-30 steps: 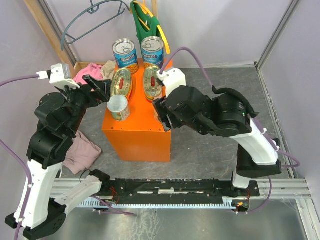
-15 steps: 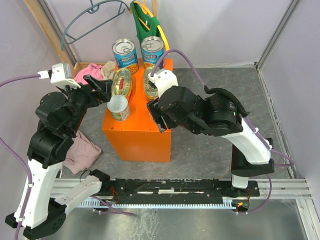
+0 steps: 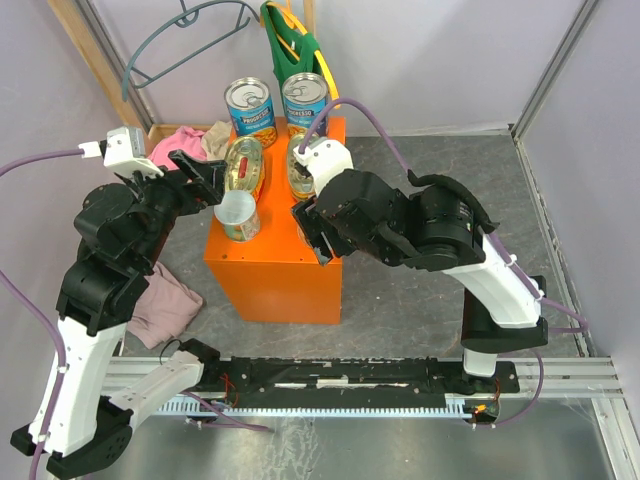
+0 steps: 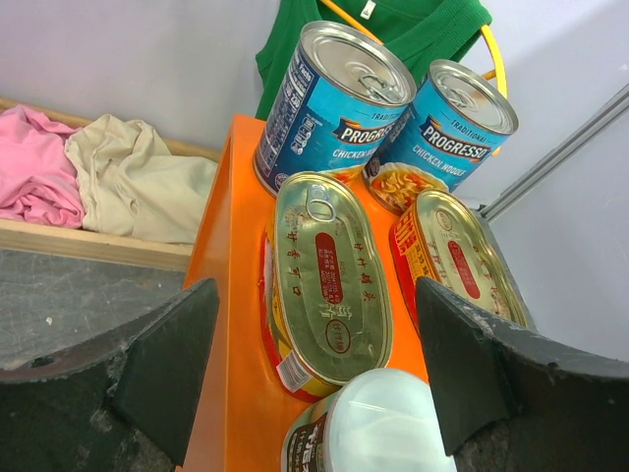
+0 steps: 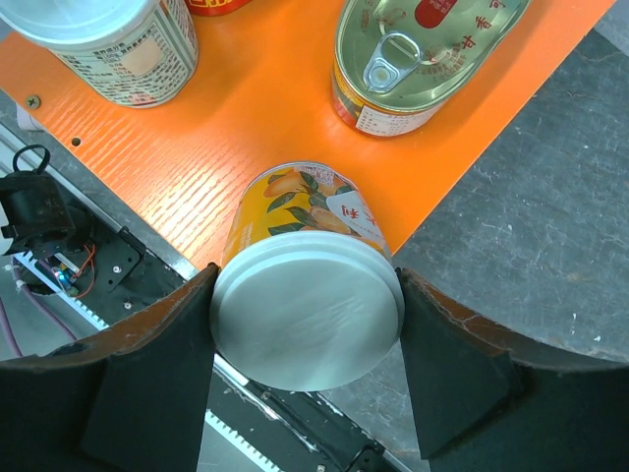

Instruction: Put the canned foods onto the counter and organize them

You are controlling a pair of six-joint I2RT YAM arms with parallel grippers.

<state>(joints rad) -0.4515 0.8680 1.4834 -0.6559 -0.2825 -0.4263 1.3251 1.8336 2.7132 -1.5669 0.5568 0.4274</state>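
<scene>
The right gripper is clamping a small yellow-labelled can from both sides. Its dark fingers are pressing against the rim of the pale lid, and it is holding the can at the near right edge of the orange counter. Whether the can's base is resting on the top or hanging just above it is hard to tell from these angles. The left gripper is hovering at the counter's left side with its jaws standing wide apart and gripping nothing. In its wrist view a white-lidded can is standing upright on the counter, low between the two fingers, with a gap only on the left side. Two tall blue cans are standing side by side at the back of the counter. Just in front of them, two oval tins are lying flat, lengthwise and next to each other. A wooden tray holding pink and beige clothes is sitting to the left of the counter.
</scene>
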